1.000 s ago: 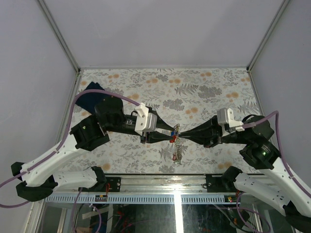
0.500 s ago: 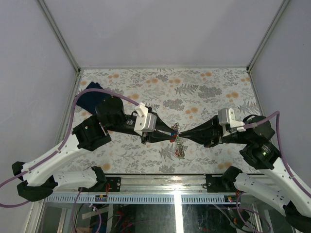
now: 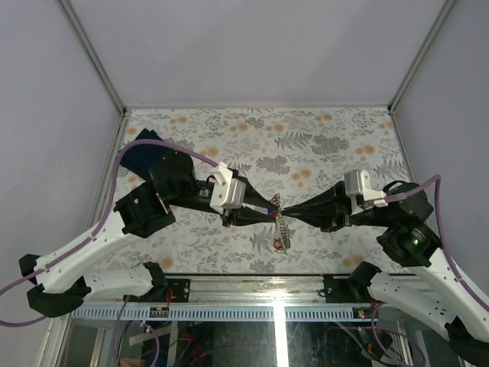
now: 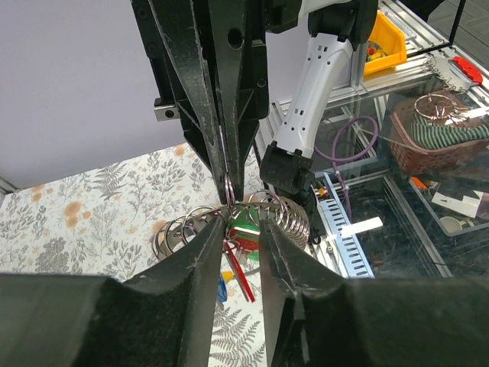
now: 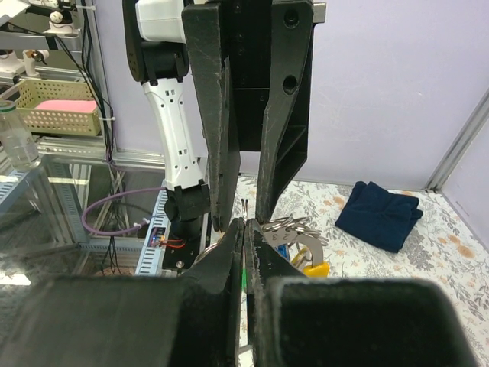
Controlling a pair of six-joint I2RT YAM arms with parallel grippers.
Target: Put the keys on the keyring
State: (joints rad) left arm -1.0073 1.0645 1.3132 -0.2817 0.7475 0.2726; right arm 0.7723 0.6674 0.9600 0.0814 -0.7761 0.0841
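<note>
Dark blue folded cloth point(image 3: 142, 157) is seen far left on the floral table point(image 3: 336, 145). Left gripper point(image 3: 268, 215) is part open around the blue and red keys, raised above table centre. Keyring point(image 3: 280, 209) is pinched just beside them by the fully clenched right gripper point(image 3: 289, 213). Row of wire loops is hung below, red-tagged key point(image 4: 243, 275) alongside.

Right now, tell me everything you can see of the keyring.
The keyring is a bunch of thin, silvery wire loops, shiny like metal, overlapping side by side. It hangs in the air above the floral table, between the two grippers. The right gripper is shut on one thin loop. The left gripper is part open around blue and red keys sitting among the loops. The row of loops dangles below the grippers.
</note>
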